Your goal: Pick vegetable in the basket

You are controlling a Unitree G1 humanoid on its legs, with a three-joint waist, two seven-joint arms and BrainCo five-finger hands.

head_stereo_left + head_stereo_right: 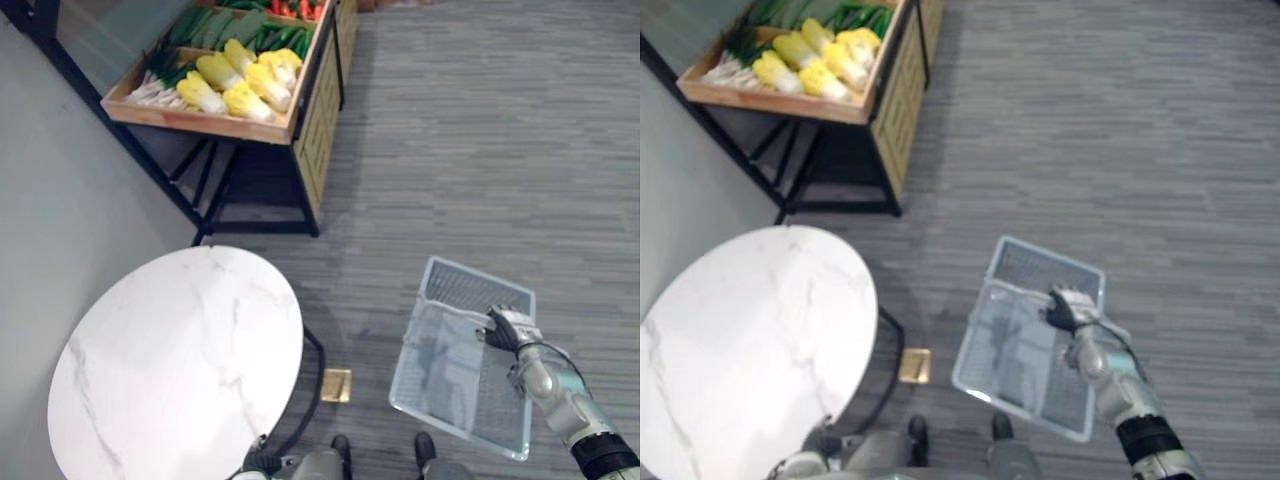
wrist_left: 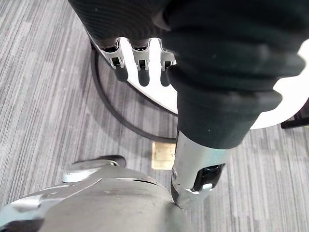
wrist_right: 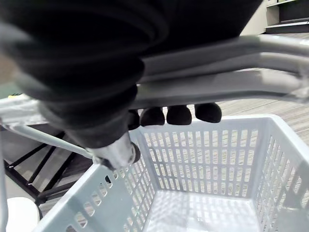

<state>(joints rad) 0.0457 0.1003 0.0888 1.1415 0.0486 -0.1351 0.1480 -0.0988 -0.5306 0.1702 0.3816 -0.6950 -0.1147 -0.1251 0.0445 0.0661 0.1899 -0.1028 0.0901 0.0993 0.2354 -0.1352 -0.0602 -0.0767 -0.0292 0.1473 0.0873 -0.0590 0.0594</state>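
The vegetables [image 1: 235,75] are found in a wooden crate [image 1: 200,122] ahead and leftward, well apart from both robot hands, long axes slanted. The empty basket [image 1: 470,288] is carried by its handle [image 3: 227,77], clamped in the right robot hand [image 1: 505,328]. The left robot hand [image 2: 141,63], fingers relaxed beside the table [image 1: 180,350], is judged nearer.

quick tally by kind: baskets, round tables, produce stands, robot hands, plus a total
basket: 1
round table: 1
produce stand: 1
robot hands: 2, the left hand and the right hand, which is curled round the basket's handle
total: 5
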